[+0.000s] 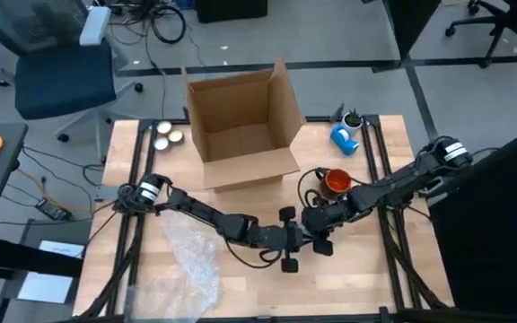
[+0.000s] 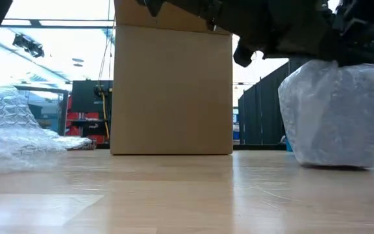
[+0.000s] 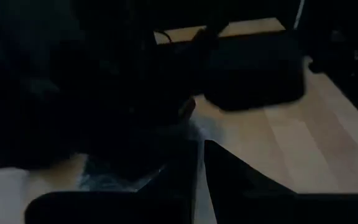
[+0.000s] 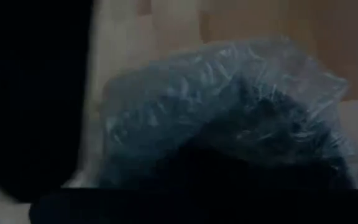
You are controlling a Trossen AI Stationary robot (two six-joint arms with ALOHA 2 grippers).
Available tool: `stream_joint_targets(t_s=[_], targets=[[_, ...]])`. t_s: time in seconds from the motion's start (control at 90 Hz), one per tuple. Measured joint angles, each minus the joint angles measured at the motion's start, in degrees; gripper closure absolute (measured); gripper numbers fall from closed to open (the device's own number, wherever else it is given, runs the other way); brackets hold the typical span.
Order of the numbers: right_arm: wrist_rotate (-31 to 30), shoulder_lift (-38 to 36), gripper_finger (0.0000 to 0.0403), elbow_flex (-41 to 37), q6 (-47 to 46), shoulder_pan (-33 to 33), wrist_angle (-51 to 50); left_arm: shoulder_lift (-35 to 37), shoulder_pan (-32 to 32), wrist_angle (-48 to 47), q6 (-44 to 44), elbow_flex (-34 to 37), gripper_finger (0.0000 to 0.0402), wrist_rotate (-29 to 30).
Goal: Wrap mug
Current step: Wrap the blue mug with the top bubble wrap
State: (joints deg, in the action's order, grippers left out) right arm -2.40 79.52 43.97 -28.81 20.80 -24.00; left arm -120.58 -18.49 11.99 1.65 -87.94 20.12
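Both grippers meet low in the centre of the high view, the left gripper (image 1: 296, 240) and right gripper (image 1: 317, 224) over the bubble-wrapped mug (image 2: 333, 117), grip state unclear on each, with the cardboard box (image 1: 240, 121) above and loose bubble wrap (image 1: 191, 260) lower left.

The left arm was stretched low across the table from its base at the left edge, its gripper (image 1: 296, 240) brought to the table's middle. The right arm was extended from the right edge and bent downward, its gripper (image 1: 319, 224) set just beside the left one, the two wrists nearly touching. In the low view both were seen crowded together at the upper right. Whether either pair of fingers was parted could not be made out.
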Motion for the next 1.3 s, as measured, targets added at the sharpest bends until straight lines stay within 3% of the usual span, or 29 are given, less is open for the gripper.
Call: stream_joint_targets(t_s=[0.144, 0.378, 0.778, 1.3], targets=[[-0.2, -0.1, 0.0403, 0.0, 0.0, 0.0, -1.2, 4.1, -0.6, -3.8, -1.7, 0.0, 0.0387, 0.4], [-0.4, -0.1, 0.0403, 0.1, 0.0, 0.2, -1.5, 6.3, -1.2, -8.7, -3.8, 0.0, 0.0387, 6.3], [-0.3, -0.2, 0.0403, 0.1, -0.9, 0.3, -0.7, -3.3, 0.9, 0.6, 1.9, -0.1, 0.0386, 3.5], [-3.8, -7.3, 0.0403, 0.0, -2.8, 2.4, -1.0, -3.6, 1.4, 0.5, 1.6, 0.0, 0.0386, 3.8]])
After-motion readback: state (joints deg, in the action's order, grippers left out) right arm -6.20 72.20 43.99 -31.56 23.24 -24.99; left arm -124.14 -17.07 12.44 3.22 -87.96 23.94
